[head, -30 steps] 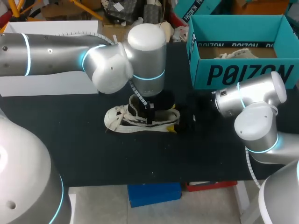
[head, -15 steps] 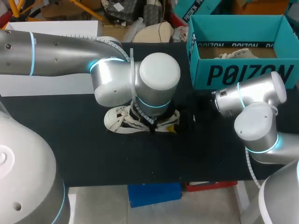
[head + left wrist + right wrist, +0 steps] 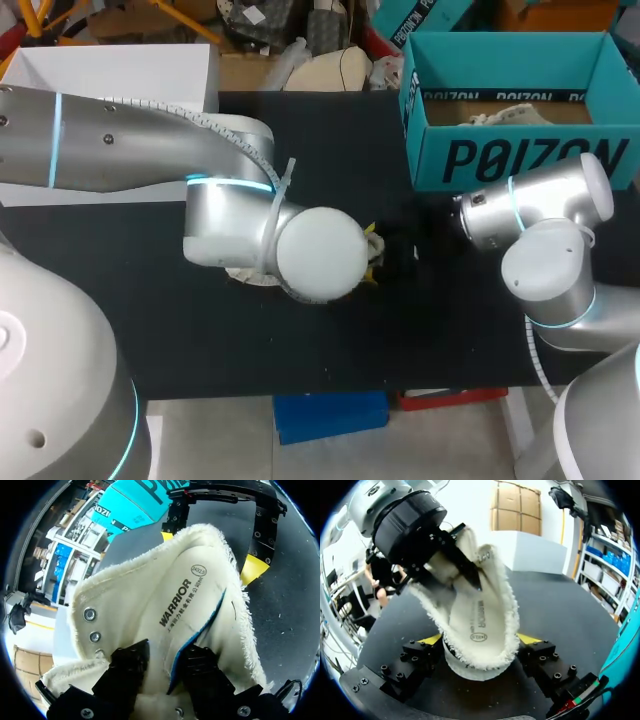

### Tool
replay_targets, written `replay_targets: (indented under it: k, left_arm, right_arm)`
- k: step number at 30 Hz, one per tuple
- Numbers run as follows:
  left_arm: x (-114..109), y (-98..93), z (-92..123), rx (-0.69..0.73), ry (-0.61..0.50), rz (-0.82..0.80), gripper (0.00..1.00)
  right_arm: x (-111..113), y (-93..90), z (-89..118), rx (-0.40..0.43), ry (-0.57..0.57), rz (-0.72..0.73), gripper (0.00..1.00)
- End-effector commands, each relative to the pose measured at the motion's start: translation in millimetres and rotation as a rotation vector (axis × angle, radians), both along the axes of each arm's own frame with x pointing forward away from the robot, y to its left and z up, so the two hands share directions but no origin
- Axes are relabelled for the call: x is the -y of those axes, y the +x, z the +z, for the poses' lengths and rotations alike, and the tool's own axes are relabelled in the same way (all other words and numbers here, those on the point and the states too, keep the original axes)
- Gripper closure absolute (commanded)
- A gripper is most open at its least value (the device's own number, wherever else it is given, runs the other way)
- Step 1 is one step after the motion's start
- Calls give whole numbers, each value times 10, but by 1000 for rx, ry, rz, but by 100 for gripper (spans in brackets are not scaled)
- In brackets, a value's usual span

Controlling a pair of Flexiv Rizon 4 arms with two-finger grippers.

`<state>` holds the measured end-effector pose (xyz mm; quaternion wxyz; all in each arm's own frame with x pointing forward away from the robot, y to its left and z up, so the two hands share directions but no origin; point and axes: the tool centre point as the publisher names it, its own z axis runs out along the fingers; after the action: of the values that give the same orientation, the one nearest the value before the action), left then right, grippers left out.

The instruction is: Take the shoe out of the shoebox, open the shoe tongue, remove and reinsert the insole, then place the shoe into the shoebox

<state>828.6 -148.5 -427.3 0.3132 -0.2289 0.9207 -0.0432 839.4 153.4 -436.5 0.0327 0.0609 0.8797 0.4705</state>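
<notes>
A cream canvas shoe (image 3: 150, 595) lies on the black table, almost wholly hidden under my left wrist in the head view; only a sliver (image 3: 240, 272) shows. My left gripper (image 3: 167, 655) reaches into the shoe's opening, its black fingers (image 3: 127, 662) pinching the printed insole (image 3: 185, 595) at its blue-edged side. My right gripper (image 3: 479, 640) holds the shoe's heel (image 3: 480, 660), one yellow tip (image 3: 431, 640) against each side. The left gripper (image 3: 470, 577) enters the shoe from above in the right wrist view.
The teal shoebox (image 3: 520, 160) stands open at the back right with another cream shoe inside. A white box (image 3: 110, 75) sits at the back left. My right arm (image 3: 545, 260) rests at the table's right side.
My left arm's wrist has swung forward and down over the shoe, now covering it in the head view. The right arm has not moved.
</notes>
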Motion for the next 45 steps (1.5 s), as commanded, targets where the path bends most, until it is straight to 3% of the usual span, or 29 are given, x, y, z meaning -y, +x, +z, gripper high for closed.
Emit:
replay_targets:
  k: [1, 4, 5, 18, 23, 28, 40, 45]
  left_arm:
    - [-169, 429, -840, 79, 37, 6, 67]
    - [-179, 419, -889, 11, 47, -21, 95]
    - [-179, 364, -861, -15, 41, -25, 100]
    - [-154, 217, -575, -365, -44, -130, 100]
    - [-114, 167, -380, -404, -44, -171, 100]
    - [-73, 129, -103, -526, -172, -220, 100]
    - [32, -12, 350, -596, -338, -330, 100]
    - [123, -65, 386, -609, -350, -400, 100]
  right_arm:
    - [15, 14, -35, -2, -3, -3, 100]
    - [15, 14, -35, -2, -3, -3, 100]
    - [15, 14, -35, -2, -3, -3, 100]
    - [15, 14, -35, -2, -3, -3, 100]
    - [15, 14, -35, -2, -3, -3, 100]
    - [15, 14, -35, -2, -3, -3, 100]
    - [15, 14, -35, -2, -3, -3, 100]
    - [15, 14, -35, -2, -3, -3, 100]
